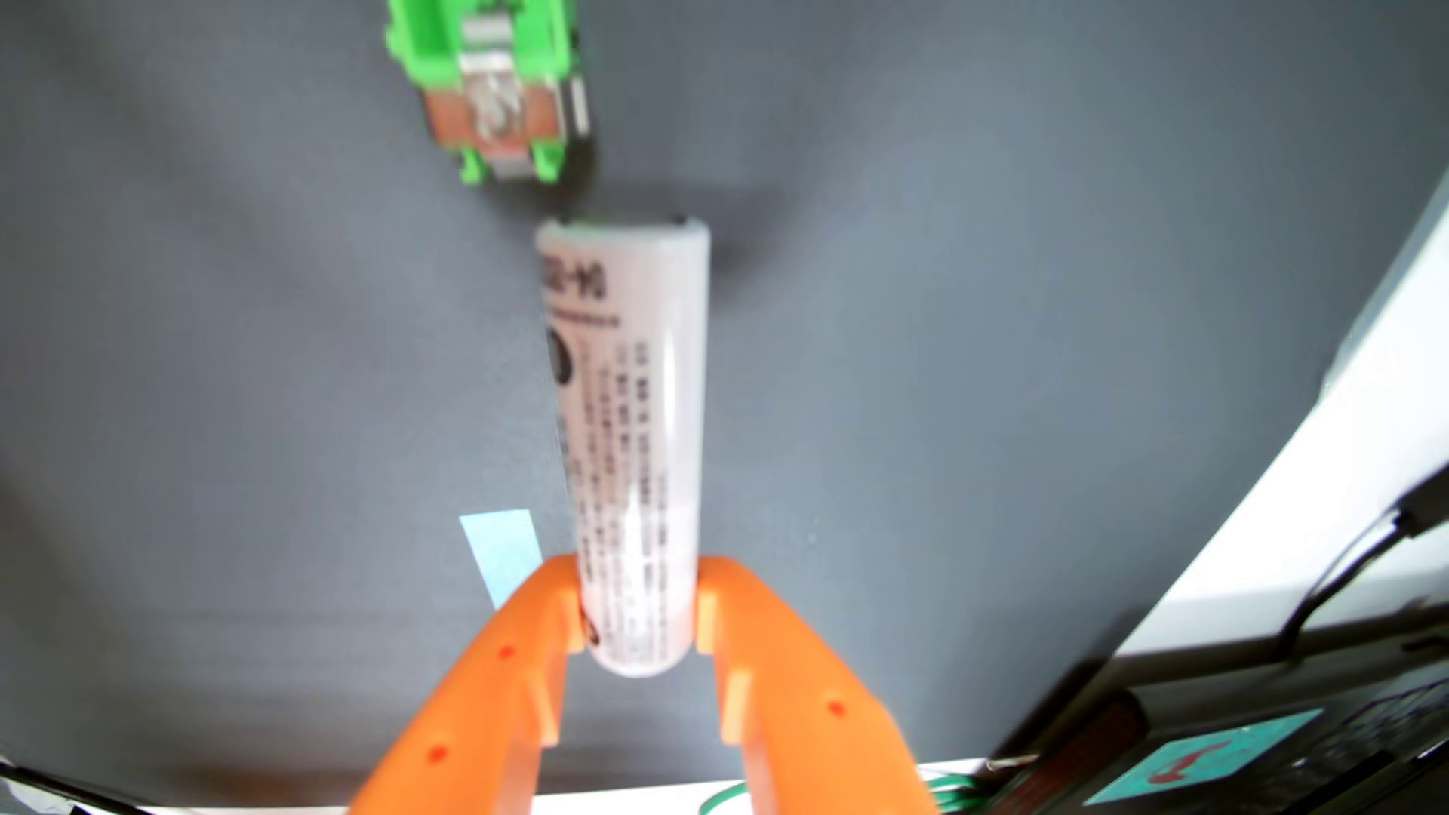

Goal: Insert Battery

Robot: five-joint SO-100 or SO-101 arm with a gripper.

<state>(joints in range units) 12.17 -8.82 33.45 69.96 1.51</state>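
Clearly the orange jaws are pinching the near end of a white cylindrical battery (627, 439), one finger pressed against each side of it low in the wrist view. No gap shows between the inner faces of the fingers (541, 627) and the battery's wrap. The battery runs lengthwise away from the camera, its far end pointing up the frame and a little to the left. Black print runs along its wrap, too blurred to read.

Beyond that far end, near the top edge, sits a green holder (494, 94) with metal contacts showing in its middle. It lies just apart from the battery's tip, slightly left of the battery's line.

Both lie over a dark grey surface (196, 353). A strip of pale blue tape (502, 548) is stuck to that surface just left of the battery, partly hidden behind the left finger. White edging and black cables show at the lower right.
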